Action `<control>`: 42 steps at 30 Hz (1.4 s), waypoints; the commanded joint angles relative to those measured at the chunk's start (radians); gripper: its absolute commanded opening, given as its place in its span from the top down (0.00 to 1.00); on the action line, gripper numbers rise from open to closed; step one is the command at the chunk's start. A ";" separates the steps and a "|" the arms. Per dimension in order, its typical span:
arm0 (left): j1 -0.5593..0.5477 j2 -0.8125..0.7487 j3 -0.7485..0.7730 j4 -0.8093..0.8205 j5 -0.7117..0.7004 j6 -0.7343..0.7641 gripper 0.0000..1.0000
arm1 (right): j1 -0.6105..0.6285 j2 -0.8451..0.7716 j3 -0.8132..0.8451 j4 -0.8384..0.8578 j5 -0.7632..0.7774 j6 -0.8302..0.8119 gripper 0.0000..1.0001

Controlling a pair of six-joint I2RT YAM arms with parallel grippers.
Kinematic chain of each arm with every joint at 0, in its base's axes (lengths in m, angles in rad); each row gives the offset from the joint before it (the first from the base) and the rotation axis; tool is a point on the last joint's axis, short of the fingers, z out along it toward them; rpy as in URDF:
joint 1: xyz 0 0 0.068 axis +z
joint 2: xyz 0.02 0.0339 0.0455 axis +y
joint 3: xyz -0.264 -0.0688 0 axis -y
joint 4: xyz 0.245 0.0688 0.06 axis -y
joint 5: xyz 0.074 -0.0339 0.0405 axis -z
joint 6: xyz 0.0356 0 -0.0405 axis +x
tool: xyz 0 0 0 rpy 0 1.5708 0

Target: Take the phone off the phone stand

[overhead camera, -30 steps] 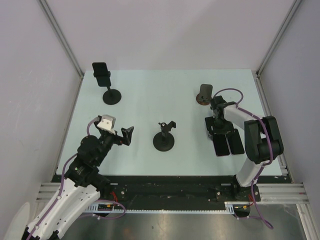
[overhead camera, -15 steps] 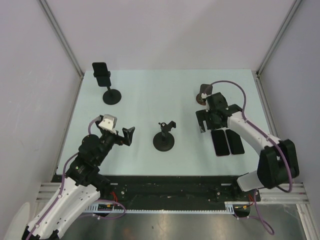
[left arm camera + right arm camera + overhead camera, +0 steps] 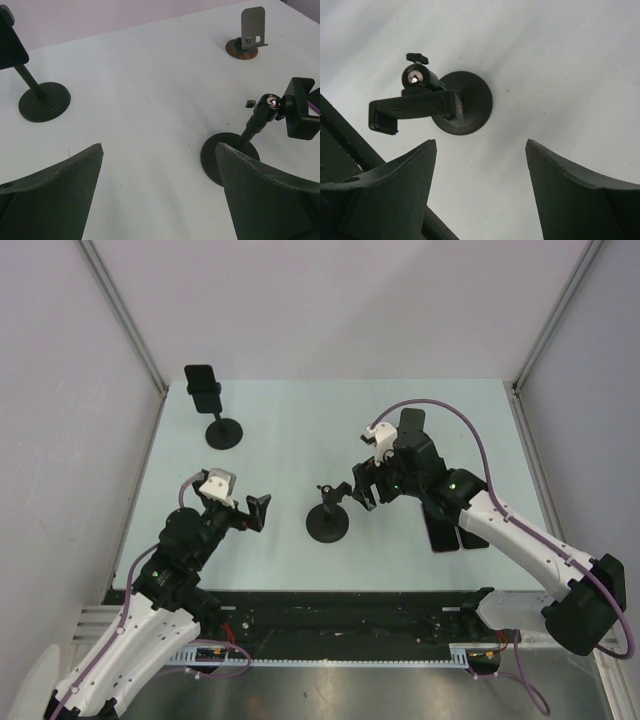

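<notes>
The phone (image 3: pixel 203 383) stands upright in the clamp of the phone stand (image 3: pixel 223 432) at about 10 o'clock on the pale table (image 3: pixel 300 420), well apart from both arms; the left gripper (image 3: pixel 257 512) hovers at about 8 o'clock, its pincer spread wide and holding nothing, pointing toward 3 o'clock; the right gripper (image 3: pixel 362 492) hangs just at the 2 o'clock side of a second, empty stand (image 3: pixel 328 524) near the table's middle, its pincer also wide with nothing between the fingers; its wrist view looks down on that stand's round base and bare clamp (image 3: pixel 415 109); a small plate stand (image 3: pixel 248 36) on a brown base sits at about 2 o'clock; under the right arm, at 4 o'clock, lie what seem to be two flat dark phones (image 3: pixel 441 533), partly hidden.
</notes>
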 commanded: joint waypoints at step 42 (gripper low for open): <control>-0.005 0.027 0.009 0.016 -0.032 0.022 0.00 | -0.349 -0.024 0.143 0.066 0.211 0.019 1.00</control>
